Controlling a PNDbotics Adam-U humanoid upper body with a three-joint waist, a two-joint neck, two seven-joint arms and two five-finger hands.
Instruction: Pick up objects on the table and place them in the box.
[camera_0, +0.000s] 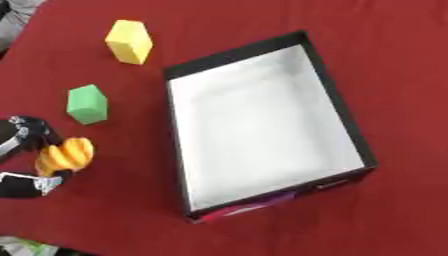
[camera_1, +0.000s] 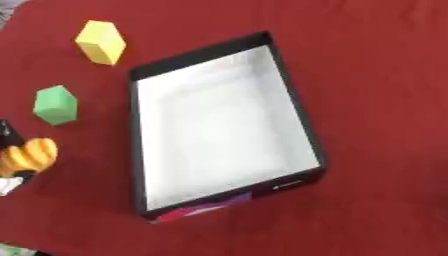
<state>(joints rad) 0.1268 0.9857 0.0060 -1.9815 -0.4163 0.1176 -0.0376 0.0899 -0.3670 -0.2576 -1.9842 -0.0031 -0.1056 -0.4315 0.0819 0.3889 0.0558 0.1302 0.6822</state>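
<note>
My left hand (camera_0: 26, 145) reaches in from the left edge, fingers and thumb curled round an orange-yellow ribbed object (camera_0: 65, 154). The hand is left of the box (camera_0: 354, 137), a black-walled open box with a white floor in the middle of the red table; nothing lies inside it. A green block (camera_0: 87, 104) stands just above the hand. A yellow block (camera_0: 129, 41) stands further back, near the box's far left corner. My right hand shows in neither view.
The red tablecloth (camera_0: 394, 60) covers the whole table. A pale patch (camera_0: 22, 246) shows at the lower left corner, and something grey (camera_0: 13, 15) at the upper left corner.
</note>
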